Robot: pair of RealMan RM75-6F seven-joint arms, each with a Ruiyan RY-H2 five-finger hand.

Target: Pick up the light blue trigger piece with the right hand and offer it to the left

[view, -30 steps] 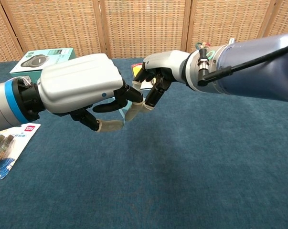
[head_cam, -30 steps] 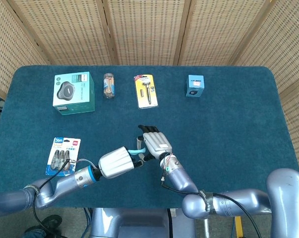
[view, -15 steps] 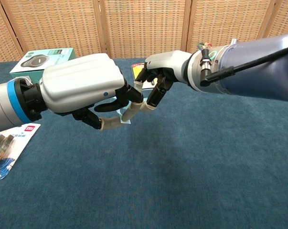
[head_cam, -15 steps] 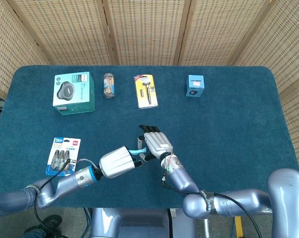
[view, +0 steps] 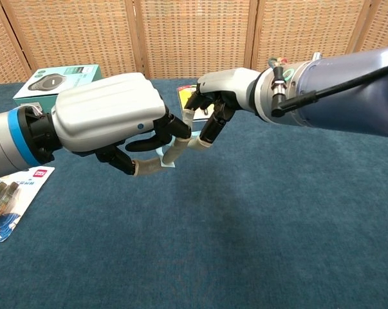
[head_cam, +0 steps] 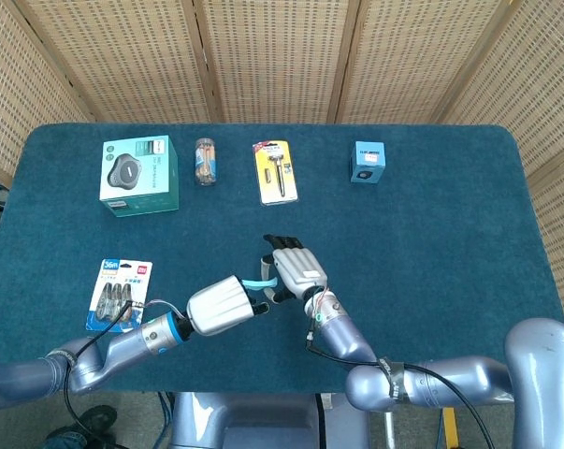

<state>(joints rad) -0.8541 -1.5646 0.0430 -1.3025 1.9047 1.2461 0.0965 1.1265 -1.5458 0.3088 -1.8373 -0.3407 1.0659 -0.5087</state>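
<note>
Two hands meet above the middle of the dark blue table (head_cam: 431,243). The light blue trigger piece (head_cam: 255,283) is in the air between them, seen from the head view as a small curved strip. From the chest view only a pale corner of it (view: 167,163) shows under the fingers. The left hand (head_cam: 221,305) has its fingers curled around this piece, and its fingertips (view: 147,168) close below it. The right hand (head_cam: 296,267) has its fingers bent down against the other end; I cannot tell if it grips the piece or only touches it.

Along the far side of the table lie four packages, well apart from the hands. The teal and white box (head_cam: 138,175) shows a picture of a round grey device; its writing is too small to read. Beside it lies a small clear jar (head_cam: 205,161) with brown contents, then a yellow card pack (head_cam: 275,171) with a dark tool on it, then a small blue box (head_cam: 367,162). Near the left arm lies a blister pack (head_cam: 120,293) with a red label at its upper corner, and the print is not readable.
</note>
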